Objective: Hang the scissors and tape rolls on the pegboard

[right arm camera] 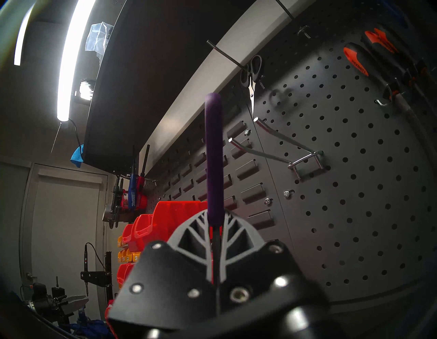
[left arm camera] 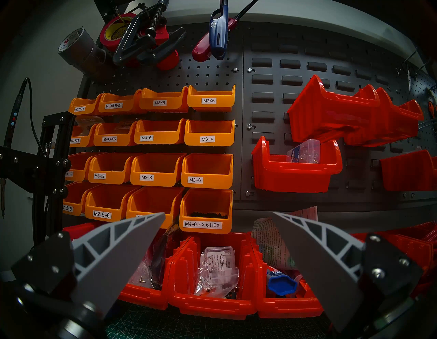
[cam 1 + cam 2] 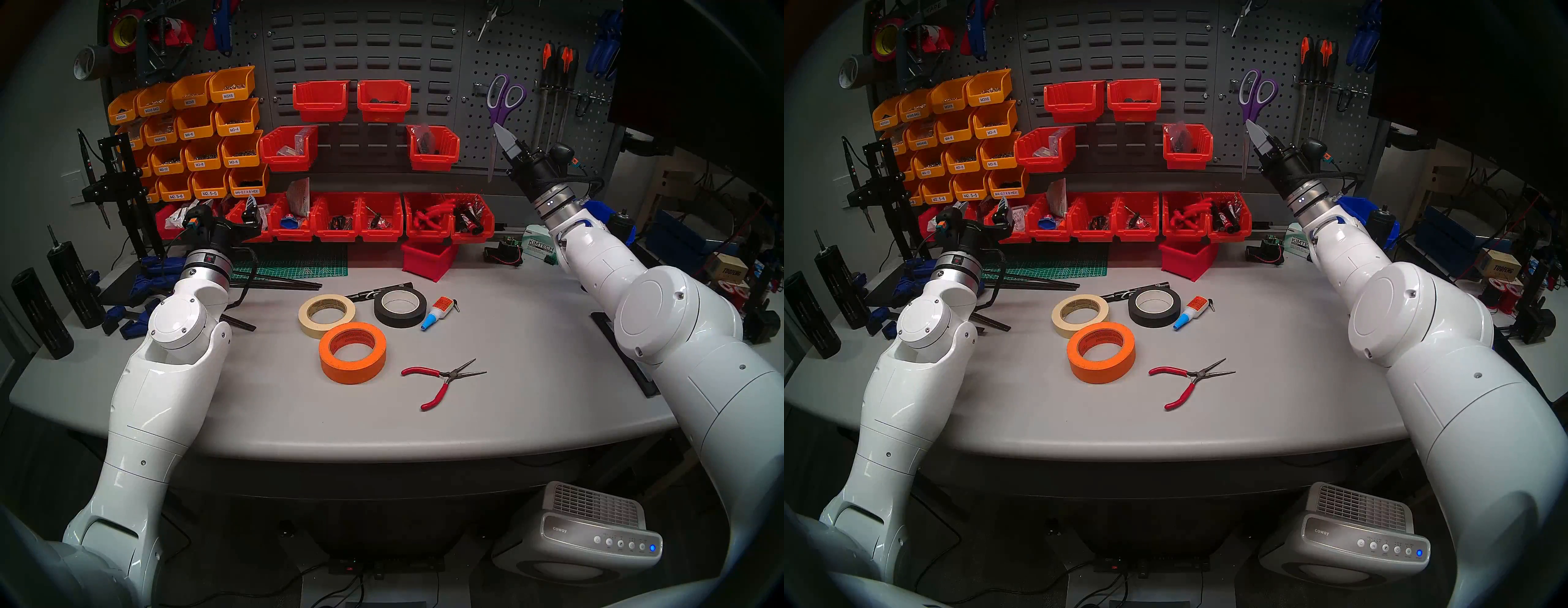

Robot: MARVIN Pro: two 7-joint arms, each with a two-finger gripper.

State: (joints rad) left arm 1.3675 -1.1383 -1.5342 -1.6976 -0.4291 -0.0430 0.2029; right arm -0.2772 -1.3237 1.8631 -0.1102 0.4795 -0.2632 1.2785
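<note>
At the pegboard point(image 3: 547, 140), right pincer point(image 3: 500, 131) clamping scissors point(image 3: 502, 99), left pincer point(image 2: 218, 216) wide, "M3-6" bin point(image 2: 207, 170).

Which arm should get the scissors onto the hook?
Right. Its end effector is shut on the scissors by the pegboard hook. The left end effector is open at the bins.

We are looking at a workshop: a pegboard point(image 3: 471, 55) hung with tools, labelled orange parts bins point(image 3: 199, 127) and red bins point(image 3: 335, 216) behind a grey desk point(image 3: 530, 361).
</note>
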